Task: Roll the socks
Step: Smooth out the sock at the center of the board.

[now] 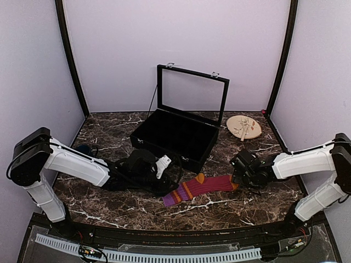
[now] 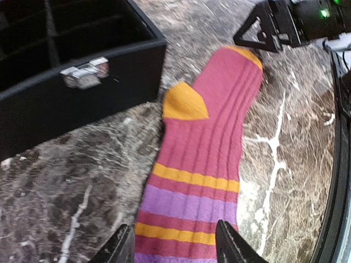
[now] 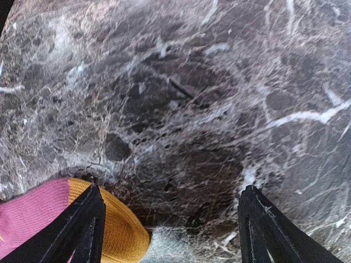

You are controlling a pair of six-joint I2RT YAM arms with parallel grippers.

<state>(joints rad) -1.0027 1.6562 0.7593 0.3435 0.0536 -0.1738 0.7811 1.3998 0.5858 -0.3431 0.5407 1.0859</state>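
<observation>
The left pincer [image 2: 174, 227] stands open astride the striped sock [image 2: 200, 159] at its cuff, the right pincer [image 3: 173, 189] open by its toe; pinch the toe squarely, then roll cuffward.

In the top view, the white-and-black left arm [image 1: 77, 164] rises from its base at 8 o'clock, folds at a black shoulder joint and stretches low toward 3 o'clock, ending near the centre. Its black left gripper [image 2: 174, 249] tilts down and forward, with its 2 fingers [image 2: 119, 249] standing apart. The white-and-black right arm [image 1: 307, 160] climbs from its base at 4 o'clock, bends at the shoulder and reaches toward 9 o'clock. Its black right gripper [image 3: 171, 197] sits low and tilted downward, its 2 wedge-shaped fingers [image 3: 88, 224] spread wide. The 2 grippers face each other, apart.
</observation>
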